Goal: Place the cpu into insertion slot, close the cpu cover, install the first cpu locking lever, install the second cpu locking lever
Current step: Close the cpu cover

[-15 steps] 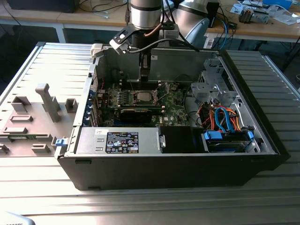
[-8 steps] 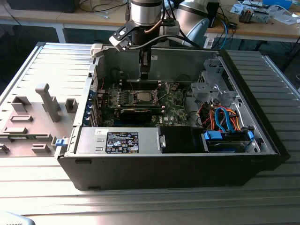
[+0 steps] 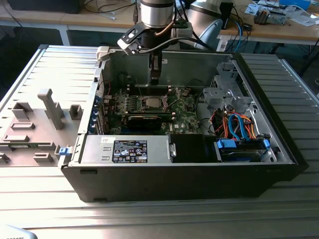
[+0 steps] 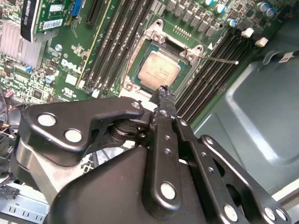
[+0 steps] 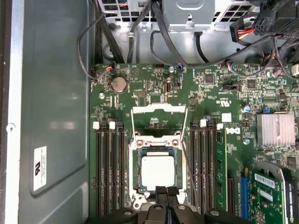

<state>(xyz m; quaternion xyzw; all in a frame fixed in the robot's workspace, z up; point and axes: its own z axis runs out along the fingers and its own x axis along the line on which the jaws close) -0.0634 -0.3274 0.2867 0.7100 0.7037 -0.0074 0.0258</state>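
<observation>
Behind your work place stood wooden benches with cables on them. Your grey slatted table carried the open computer case, and some grey plastic fixtures stood on the table at the exterior view's left of the case. Inside the case the green circuit board lay flat, with a long black card on it. Your arm came down from above. The gripper hung over the board, its fingers pressed together and holding nothing. The insertion slot was just below the tips. The cpu sat already inside this slot, near the gripper but apart from it. In the second wrist view a thin metal rod stood out beside the slot.
</observation>
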